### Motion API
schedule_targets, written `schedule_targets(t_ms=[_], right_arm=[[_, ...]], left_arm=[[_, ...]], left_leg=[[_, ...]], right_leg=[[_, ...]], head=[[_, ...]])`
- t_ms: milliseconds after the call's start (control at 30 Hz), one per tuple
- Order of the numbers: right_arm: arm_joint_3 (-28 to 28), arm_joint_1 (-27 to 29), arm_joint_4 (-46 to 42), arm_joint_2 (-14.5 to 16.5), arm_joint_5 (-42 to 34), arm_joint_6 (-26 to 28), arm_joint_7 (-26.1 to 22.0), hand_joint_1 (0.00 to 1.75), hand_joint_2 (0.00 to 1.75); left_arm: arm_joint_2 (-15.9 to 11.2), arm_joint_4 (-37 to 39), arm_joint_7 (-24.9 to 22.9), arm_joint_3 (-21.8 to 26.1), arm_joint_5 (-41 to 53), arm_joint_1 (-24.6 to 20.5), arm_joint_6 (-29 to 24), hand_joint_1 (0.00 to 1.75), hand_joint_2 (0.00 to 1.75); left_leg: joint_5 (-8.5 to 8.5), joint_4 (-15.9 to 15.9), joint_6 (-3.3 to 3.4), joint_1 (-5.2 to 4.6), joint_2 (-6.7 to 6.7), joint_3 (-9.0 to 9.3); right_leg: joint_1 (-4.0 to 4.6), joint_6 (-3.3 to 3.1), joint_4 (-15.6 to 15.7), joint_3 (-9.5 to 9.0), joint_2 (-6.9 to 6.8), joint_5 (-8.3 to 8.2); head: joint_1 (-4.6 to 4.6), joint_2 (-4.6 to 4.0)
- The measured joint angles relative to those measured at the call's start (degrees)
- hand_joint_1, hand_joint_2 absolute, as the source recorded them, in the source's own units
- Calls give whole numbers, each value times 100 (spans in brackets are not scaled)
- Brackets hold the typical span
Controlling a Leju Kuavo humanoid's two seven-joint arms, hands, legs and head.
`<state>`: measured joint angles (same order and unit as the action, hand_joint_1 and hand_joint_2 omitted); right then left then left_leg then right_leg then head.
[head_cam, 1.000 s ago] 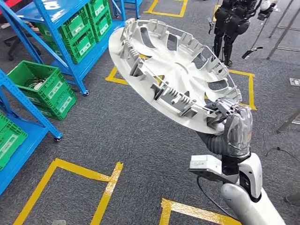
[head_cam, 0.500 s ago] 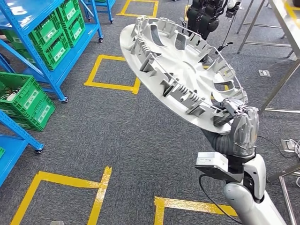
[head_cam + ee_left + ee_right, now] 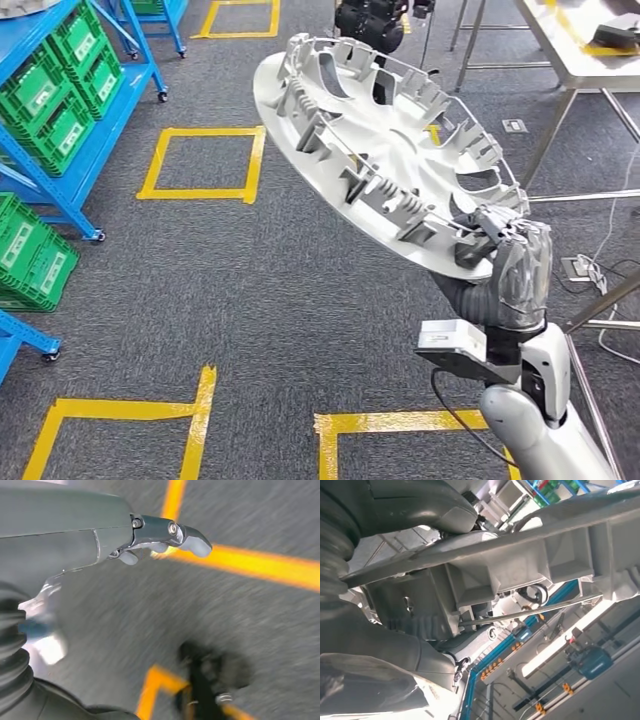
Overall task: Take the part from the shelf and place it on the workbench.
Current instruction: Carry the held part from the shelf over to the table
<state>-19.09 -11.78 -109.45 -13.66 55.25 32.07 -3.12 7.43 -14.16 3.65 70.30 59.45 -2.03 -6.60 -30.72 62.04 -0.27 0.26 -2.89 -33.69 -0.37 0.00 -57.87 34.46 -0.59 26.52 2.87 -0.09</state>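
Right hand (image 3: 504, 262), wrapped in a clear film cover, grips the near rim of the part (image 3: 377, 150), a large pale-grey wheel cover, and holds it aloft over the floor. The part is tilted, its ribbed inner face toward the head camera and its far edge raised. In the right wrist view the same rim (image 3: 516, 560) crosses the picture, with the thumb on one side of it and darker fingers (image 3: 410, 655) on the other. A small white camera box (image 3: 451, 345) sits at the right wrist, a black cable looping beneath it.

Left hand (image 3: 124, 535) hangs over the grey carpet (image 3: 226, 280); its fingers extend almost straight and hold nothing.

Beneath the part lies open carpet marked with yellow tape rectangles (image 3: 202, 165). Blue shelf (image 3: 83, 150) stands along the left edge of the head view, carrying green crates (image 3: 56, 90); two more green crates stand stacked on the floor beside its castored legs. The part's left edge is well apart from the shelf. Workbench (image 3: 577, 50), pale-topped on metal legs, occupies the upper right corner, beyond the part's far right edge. A dark machine (image 3: 370, 20) stands behind the raised edge; floor sockets and cables (image 3: 585, 268) lie near the bench legs.
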Motion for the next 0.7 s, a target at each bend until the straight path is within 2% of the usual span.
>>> schedule_targets(t_ms=[33,67,100,133,167,200,233,267,300,333,367,400,433,500,567,600,633,667,700], right_arm=[[-30,-89,22,26,-4,-64,34,175,175],[-62,-175,45,50,-4,-117,70,175,175],[-97,-247,67,72,-5,-154,100,175,175],[-130,-303,89,84,-7,-173,121,175,175],[-156,-348,110,91,-11,-181,136,175,175],[-180,-385,133,95,-22,-185,145,175,175],[-197,-412,154,96,-35,-185,149,175,175],[-209,-432,173,96,-52,-182,151,175,175],[-221,-449,194,96,-77,-177,150,175,175],[-234,-464,212,96,-98,-171,147,175,175],[-245,-477,227,96,-115,-167,144,175,175],[-255,-487,241,96,-128,-164,141,175,175],[-260,-490,250,96,-131,-162,140,175,175],[-269,-510,270,96,-134,-160,138,175,175],[-288,-533,293,96,-136,-158,135,175,175],[-295,-536,305,97,-136,-157,133,175,175],[-301,-534,317,97,-136,-156,132,175,175],[-303,-534,329,98,-136,-156,133,175,175],[-303,-534,339,98,-136,-156,134,175,175]], left_arm=[[2,-3,-269,82,-74,-1,74,0,175],[5,-10,-476,156,-126,3,132,0,175],[6,-21,-631,222,-159,9,176,0,175],[7,-38,-725,278,-171,15,205,0,175],[10,-54,-778,322,-173,20,229,0,175],[13,-71,-810,356,-170,22,259,0,175],[14,-84,-821,385,-170,22,295,0,175],[13,-94,-826,404,-172,20,339,0,175],[11,-102,-828,430,-173,19,391,0,175],[9,-108,-827,454,-172,18,435,0,175],[7,-113,-826,475,-171,17,469,0,175],[8,-116,-821,492,-169,16,494,0,175],[11,-119,-816,496,-168,10,507,0,175],[16,-121,-803,499,-168,3,521,0,175],[17,-123,-796,501,-168,7,525,0,175],[15,-126,-796,503,-168,10,525,0,175],[14,-128,-796,505,-168,12,525,0,175],[14,-129,-796,506,-168,10,528,0,175],[16,-131,-793,506,-166,5,535,0,175]], left_leg=[[-192,364,-12,8,128,-158],[-376,777,-14,8,201,-349],[-497,1131,-9,6,232,-524],[-503,1306,6,2,243,-622],[-402,1269,28,-4,254,-624],[-199,999,60,-11,281,-518],[42,591,96,-18,359,-342],[217,195,129,-18,491,-167],[331,-124,146,-20,602,-28],[363,-291,154,-25,683,41],[347,-344,154,-31,704,60],[355,-378,156,-35,650,69],[373,-411,173,-32,592,81],[413,-482,214,-12,467,109],[418,-500,237,-11,336,115],[412,-499,238,-12,267,114],[405,-498,238,-12,202,116],[398,-496,231,-11,144,118],[389,-493,220,-8,91,124]], right_leg=[[2,-24,1,2,51,-3],[9,-41,0,3,107,-5],[21,-48,-1,2,167,-7],[34,-51,-2,0,227,-8],[45,-53,-4,-4,284,-9],[53,-53,-6,-12,345,-9],[54,-52,-7,-19,399,-9],[61,-46,-15,-17,448,-9],[57,-33,-23,-3,498,-14],[45,-10,-26,20,548,-22],[33,21,-26,44,598,-35],[16,56,-17,64,650,-49],[11,84,-30,92,632,-37],[26,137,-298,249,415,148],[22,192,-1011,596,169,517],[7,220,-1388,774,125,663],[-7,242,-1617,882,104,715],[-21,259,-1627,881,87,658],[-32,269,-1410,763,58,509]], head=[[-13,0],[-22,0],[-26,0],[-25,0],[-25,0],[-24,0],[-24,0],[-21,0],[-21,0],[-18,0],[-21,0],[-21,0],[-20,0],[6,0],[29,0],[31,0],[30,0],[32,0],[32,0]])
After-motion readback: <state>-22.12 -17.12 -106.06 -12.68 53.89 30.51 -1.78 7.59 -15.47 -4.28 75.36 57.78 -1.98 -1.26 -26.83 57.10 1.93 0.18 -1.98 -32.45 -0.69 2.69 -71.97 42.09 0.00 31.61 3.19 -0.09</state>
